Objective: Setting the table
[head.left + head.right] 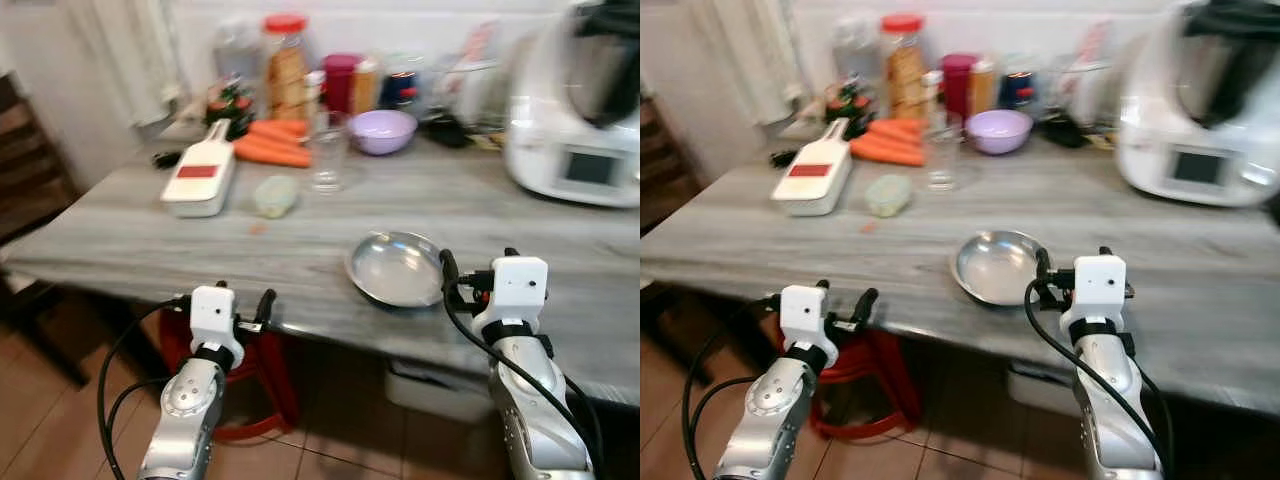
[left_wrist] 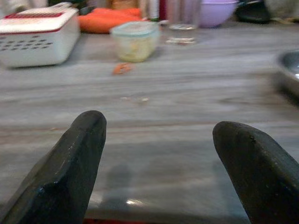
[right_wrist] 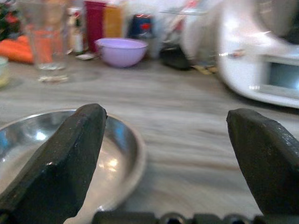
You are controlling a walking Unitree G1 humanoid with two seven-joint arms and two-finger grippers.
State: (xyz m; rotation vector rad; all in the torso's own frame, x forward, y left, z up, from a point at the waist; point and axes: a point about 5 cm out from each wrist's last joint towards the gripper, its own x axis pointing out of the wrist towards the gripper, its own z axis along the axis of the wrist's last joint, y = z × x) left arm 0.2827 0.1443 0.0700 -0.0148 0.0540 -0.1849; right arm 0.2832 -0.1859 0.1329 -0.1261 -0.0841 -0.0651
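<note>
Grey wood-pattern table (image 1: 150, 240) stretches wide before me, and almost everything stands on it. At its far right side is the biggest thing, a white kitchen machine (image 1: 575, 110) with a small screen. Along the back edge I see a row of jars and bottles (image 1: 300, 70), a little blurred, and in front of them a purple bowl (image 1: 382, 130). To the left of the bowl lie some orange carrots (image 1: 272, 143), and a white slicer with a red part (image 1: 200, 180) lies near them, closer to me.

A metal plate (image 1: 397, 267) sits near the front edge of the table, empty and shiny. My right gripper (image 1: 478, 272) is just beside it, on its right side; one finger (image 3: 60, 158) hangs over the plate rim, and the fingers are spread wide with nothing between them. My left gripper (image 1: 222, 300) hovers at the front edge of the table, well apart from the plate, and its fingers (image 2: 70, 168) are also wide apart and hold nothing.

A clear drinking glass (image 1: 328, 150) stands between the carrots and the bowl. A small round container with a pale lid (image 1: 275, 195) sits just beside the slicer.
</note>
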